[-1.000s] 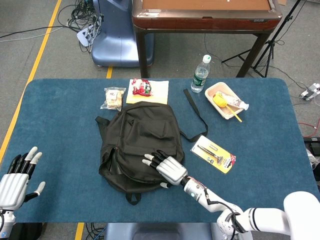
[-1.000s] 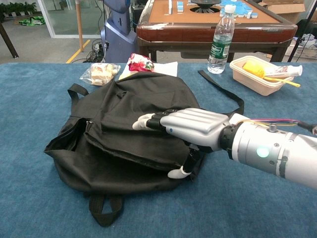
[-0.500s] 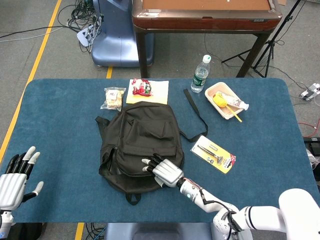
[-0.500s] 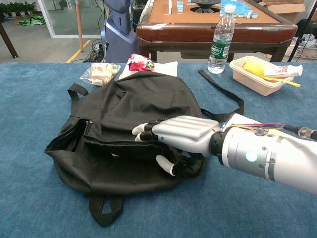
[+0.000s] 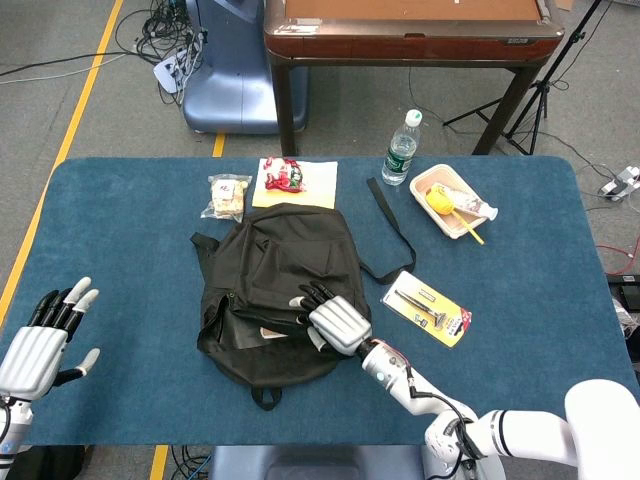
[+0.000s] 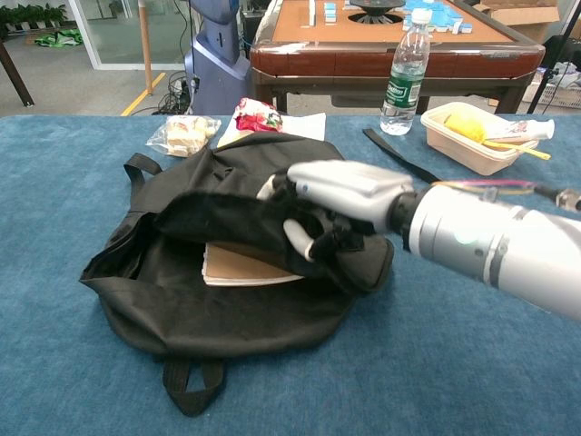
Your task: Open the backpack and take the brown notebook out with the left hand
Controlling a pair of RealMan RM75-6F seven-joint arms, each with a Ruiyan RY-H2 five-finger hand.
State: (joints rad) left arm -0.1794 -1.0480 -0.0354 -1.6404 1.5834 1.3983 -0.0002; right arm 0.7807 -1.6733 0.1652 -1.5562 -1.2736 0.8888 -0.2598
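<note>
The black backpack (image 5: 270, 290) (image 6: 227, 218) lies flat in the middle of the blue table. My right hand (image 5: 335, 322) (image 6: 336, 204) grips its top flap at the near right and holds it lifted. In the gap under the flap the brown notebook (image 6: 245, 265) (image 5: 275, 330) shows, lying flat inside the backpack. My left hand (image 5: 45, 340) hovers open at the near left corner of the table, well clear of the backpack, and appears only in the head view.
Behind the backpack lie a snack bag (image 5: 227, 195) and a red packet on white paper (image 5: 292, 180). A water bottle (image 5: 400, 148), a tray with yellow food (image 5: 452, 202) and a yellow-carded tool pack (image 5: 428, 305) sit to the right. A loose strap (image 5: 390, 230) trails right.
My right hand closed on the backpack's flap and raised it, uncovering the brown notebook. My left hand shifted slightly inward and up.
</note>
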